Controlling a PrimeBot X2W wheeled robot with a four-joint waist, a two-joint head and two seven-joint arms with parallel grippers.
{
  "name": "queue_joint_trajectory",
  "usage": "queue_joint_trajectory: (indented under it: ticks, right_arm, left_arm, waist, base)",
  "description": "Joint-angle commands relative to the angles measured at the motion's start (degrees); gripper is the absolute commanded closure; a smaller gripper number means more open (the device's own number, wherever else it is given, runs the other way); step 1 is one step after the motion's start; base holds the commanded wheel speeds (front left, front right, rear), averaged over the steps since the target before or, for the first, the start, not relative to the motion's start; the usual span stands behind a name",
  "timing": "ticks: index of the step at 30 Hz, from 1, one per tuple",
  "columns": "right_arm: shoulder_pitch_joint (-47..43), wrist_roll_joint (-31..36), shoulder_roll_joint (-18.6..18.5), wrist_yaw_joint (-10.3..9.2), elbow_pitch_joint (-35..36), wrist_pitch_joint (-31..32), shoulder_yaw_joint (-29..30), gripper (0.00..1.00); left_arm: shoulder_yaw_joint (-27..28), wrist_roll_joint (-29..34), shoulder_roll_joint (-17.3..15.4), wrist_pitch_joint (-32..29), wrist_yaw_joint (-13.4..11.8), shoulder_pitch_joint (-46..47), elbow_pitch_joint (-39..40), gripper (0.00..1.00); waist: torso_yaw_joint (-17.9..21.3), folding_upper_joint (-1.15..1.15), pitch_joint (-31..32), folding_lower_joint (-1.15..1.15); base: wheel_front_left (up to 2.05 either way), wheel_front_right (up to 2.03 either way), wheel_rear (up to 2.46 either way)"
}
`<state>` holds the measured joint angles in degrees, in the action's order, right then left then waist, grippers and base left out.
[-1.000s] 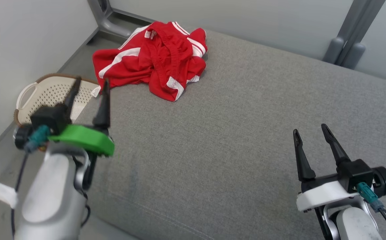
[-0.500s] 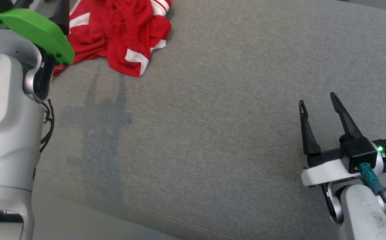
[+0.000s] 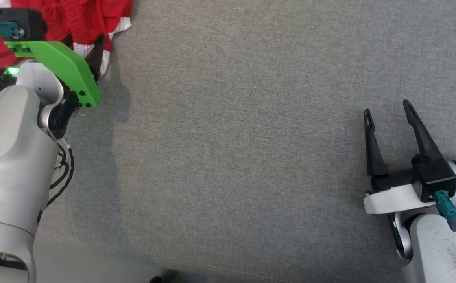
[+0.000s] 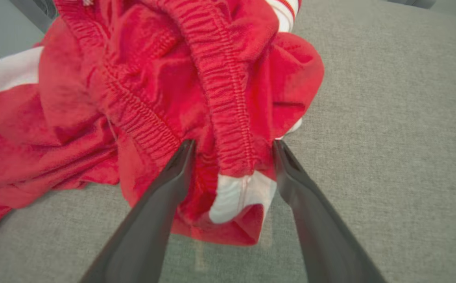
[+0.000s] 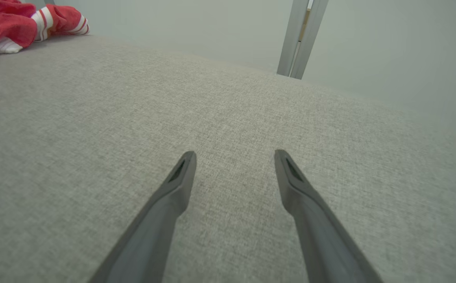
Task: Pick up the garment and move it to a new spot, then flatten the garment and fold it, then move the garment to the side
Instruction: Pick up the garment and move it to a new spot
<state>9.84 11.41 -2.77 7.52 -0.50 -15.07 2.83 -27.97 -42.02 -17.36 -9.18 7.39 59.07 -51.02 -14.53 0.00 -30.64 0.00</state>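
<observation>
Though the head view crops it, the crumpled red garment (image 3: 74,15) lies at the grey cushion's (image 3: 231,137) far left corner; my left pincer (image 4: 233,142) gapes astride one fold, my right pincer (image 3: 387,108) hangs released near the right edge.

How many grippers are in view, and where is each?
2. The left gripper, upper left in head view, stands open around a fold of red clothes; the right gripper, lower right, open over the grey cushion.

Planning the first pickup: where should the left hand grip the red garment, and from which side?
Probably the raised ribbed fold of the garment, at its near edge. Approach from the cushion side; the left hand straddles it, fingers open.
</observation>
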Motion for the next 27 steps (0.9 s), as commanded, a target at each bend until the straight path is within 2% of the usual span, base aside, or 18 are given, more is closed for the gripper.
queue_joint_trajectory:
  ticks: [1, 4, 5, 6, 8, 9, 19, 27]
  right_arm:
    - [0.34, 0.37, -0.21, -0.06, -0.12, -0.15, 0.18, 0.0]
    - [0.41, 0.38, -0.25, -0.06, -0.39, -0.04, 0.23, 0.0]
    - [0.41, 0.34, -0.26, -0.06, -0.51, -0.04, 0.23, 0.0]
    - [0.45, 0.29, -0.25, -0.06, -0.65, -0.04, 0.21, 0.0]
    - [0.51, 0.07, -0.25, -0.06, -0.94, -0.04, 0.15, 0.0]
    - [0.61, -0.02, -0.25, -0.06, -1.09, -0.04, 0.09, 0.0]
    - [0.49, -3.09, -0.21, -0.06, -2.91, -0.1, -0.59, 0.0]
    - [-0.82, -8.55, -0.2, -0.06, -5.68, -0.1, -1.21, 0.0]
  left_arm:
    - [-0.29, -0.18, -0.5, 0.51, 0.06, 0.73, -1.28, 0.0]
    - [-1.17, -1.92, 0.37, 0.1, 0.07, 1.16, -2.96, 0.0]
    - [-1.59, -2.5, 0.49, -0.07, 0.08, 1.24, -3.36, 0.17]
    - [-2.0, -2.79, 0.56, -0.06, 0.08, 1.23, -3.63, 0.51]
    - [-3.1, -3.33, 0.47, 0.35, 0.08, 1.18, -3.88, 0.87]
    - [-3.44, -3.53, 0.21, 0.81, 0.08, 1.29, -3.87, 1.0]
    - [-8.62, -4.82, -2.61, 6.02, 0.08, 4.1, -1.12, 1.0]
    - [-15.13, -4.11, -4.16, 6.74, 0.07, 8.92, 5.01, 1.0]
  waist:
    - [1.41, 0.0, -1.69, 0.0]
    - [1.36, 0.0, -1.88, 0.0]
    - [1.32, 0.0, -1.86, 0.0]
    - [1.28, 0.0, -1.82, 0.0]
    - [1.19, 0.0, -1.62, 0.0]
    - [1.15, 0.0, -1.46, 0.0]
    - [1.43, 0.0, 5.13, 0.0]
    - [4.86, 0.0, 14.85, 0.0]
  base:
    - [0.0, 0.0, 0.0]
    - [0.0, 0.0, 0.0]
    - [0.0, 0.0, 0.0]
    - [0.0, 0.0, 0.0]
    - [0.0, 0.0, 0.0]
    - [0.0, 0.0, 0.0]
    - [0.0, 0.0, 0.0]
    - [0.0, 0.0, 0.0]
